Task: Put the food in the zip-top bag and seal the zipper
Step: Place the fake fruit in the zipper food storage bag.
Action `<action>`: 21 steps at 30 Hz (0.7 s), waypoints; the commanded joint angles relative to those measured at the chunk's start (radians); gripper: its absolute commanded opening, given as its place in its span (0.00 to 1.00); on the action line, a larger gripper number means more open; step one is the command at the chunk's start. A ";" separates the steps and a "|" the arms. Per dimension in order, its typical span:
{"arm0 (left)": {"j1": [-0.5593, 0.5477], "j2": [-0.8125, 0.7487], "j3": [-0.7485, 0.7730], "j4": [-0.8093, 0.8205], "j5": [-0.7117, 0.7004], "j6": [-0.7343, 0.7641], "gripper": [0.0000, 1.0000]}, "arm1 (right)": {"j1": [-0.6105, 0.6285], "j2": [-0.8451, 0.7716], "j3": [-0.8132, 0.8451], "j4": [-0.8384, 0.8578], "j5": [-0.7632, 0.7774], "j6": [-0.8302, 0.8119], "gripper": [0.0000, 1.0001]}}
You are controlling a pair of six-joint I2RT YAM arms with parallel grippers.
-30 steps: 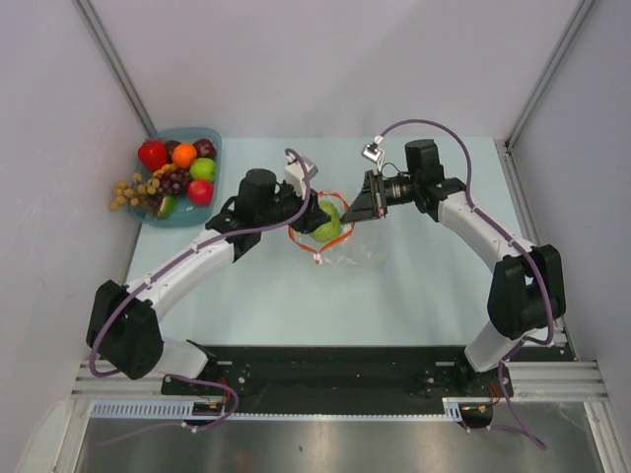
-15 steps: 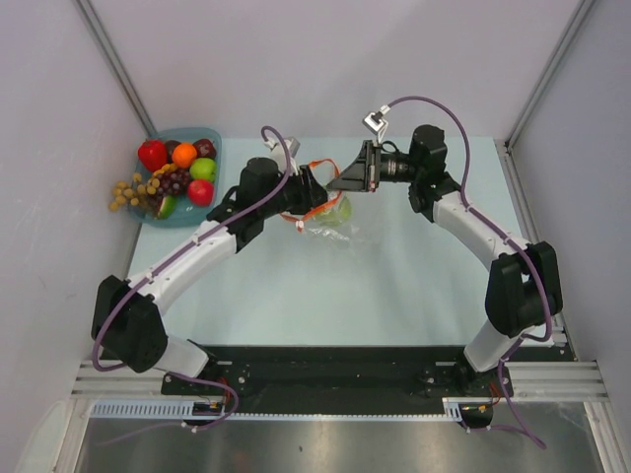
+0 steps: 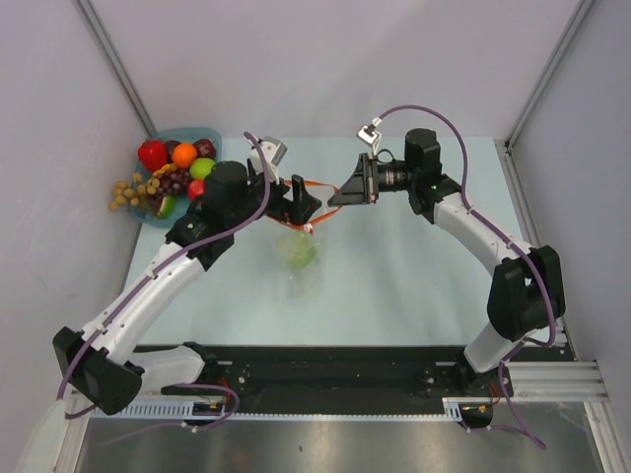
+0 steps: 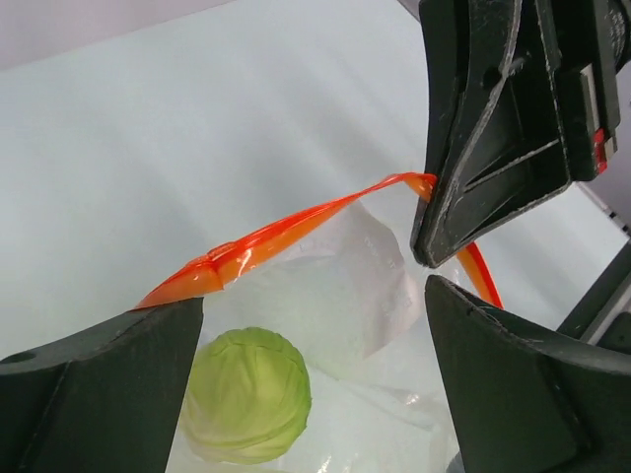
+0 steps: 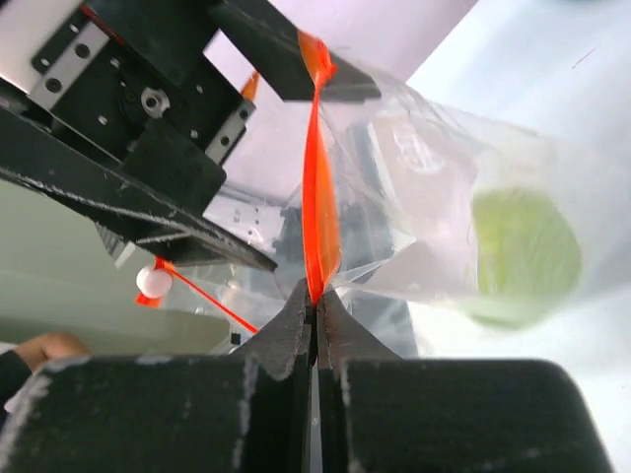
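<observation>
Now the right claw (image 5: 314, 301) is pinched shut on the zipper (image 4: 286, 232) at the top of the zip-top bag (image 3: 302, 268). Its arm reaches in from the right of the bag and holds the top up above the bench (image 3: 424, 286). The left claw (image 4: 311, 296) is wide, with a finger on each side of the bag's mouth, and its arm bends in from the left. A small green cabbage (image 4: 246, 394) sits inside the bag. Fruit (image 3: 182, 163) lies in the blue tray (image 3: 211, 139), far left of the bag.

The top camera looked down from high behind the near edge onto the whole table (image 3: 414, 286). Both wrist cameras faced, close up, the same zip-top bag (image 4: 380, 271) and small green cabbage (image 4: 246, 394).
</observation>
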 commanded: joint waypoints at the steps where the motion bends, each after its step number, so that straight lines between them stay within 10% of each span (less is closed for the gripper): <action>1: 0.034 -0.088 0.035 -0.083 0.016 0.140 0.95 | -0.023 -0.039 0.030 -0.082 0.026 -0.124 0.00; 8: 0.063 -0.090 0.020 -0.067 0.217 0.106 0.46 | 0.007 -0.023 0.030 -0.077 0.026 -0.134 0.00; 13: 0.144 -0.096 0.028 -0.050 0.218 0.033 0.44 | 0.007 -0.030 0.030 -0.123 0.031 -0.185 0.00; 21: 0.309 -0.021 -0.043 -0.187 0.309 0.008 0.89 | 0.007 -0.056 0.030 -0.163 0.039 -0.203 0.00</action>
